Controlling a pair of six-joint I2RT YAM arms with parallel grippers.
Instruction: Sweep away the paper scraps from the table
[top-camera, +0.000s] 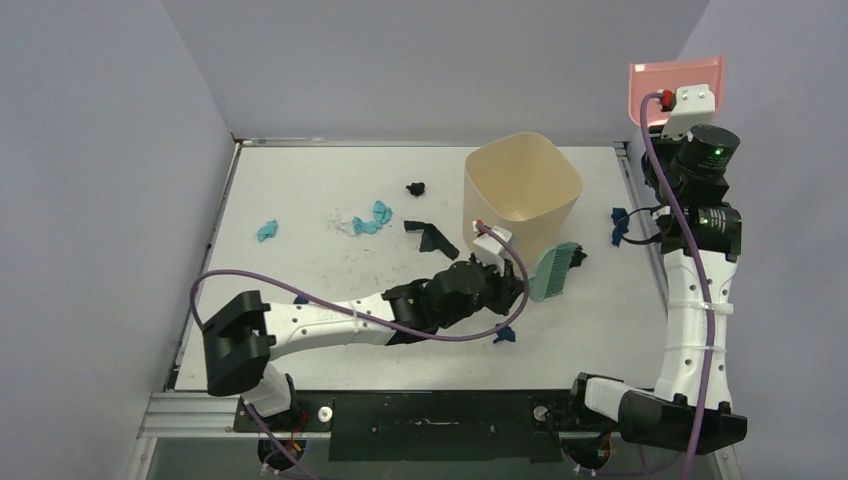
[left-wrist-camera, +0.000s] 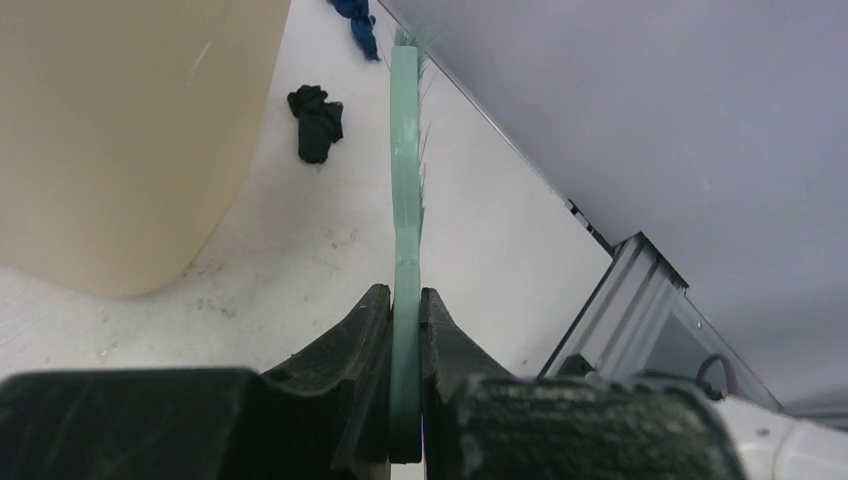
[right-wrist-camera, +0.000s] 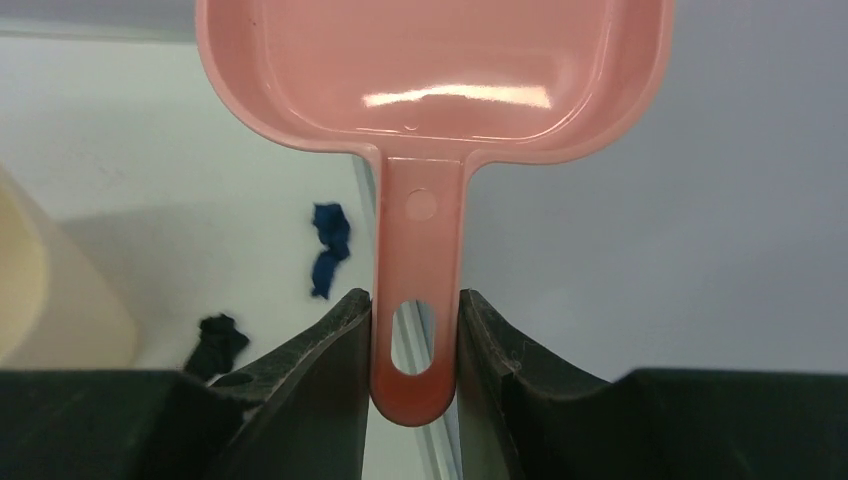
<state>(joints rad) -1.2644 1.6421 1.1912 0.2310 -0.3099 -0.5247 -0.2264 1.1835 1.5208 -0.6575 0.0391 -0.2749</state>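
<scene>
Paper scraps (top-camera: 378, 216) dot the table (top-camera: 330, 290) ahead of and behind our left pincer (left-wrist-camera: 405, 330), clamped on the green brush (left-wrist-camera: 405, 150), while our right pincer (right-wrist-camera: 415, 340) holds the pink dustpan (right-wrist-camera: 430, 70) aloft; we judge lowering it comes next

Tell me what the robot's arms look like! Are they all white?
Not all white. The left arm and right arm have smooth white shells with chunky black joints. A thin purple cable loops along each. The right one shows a tiny green light. The fingers are black wedges.
</scene>
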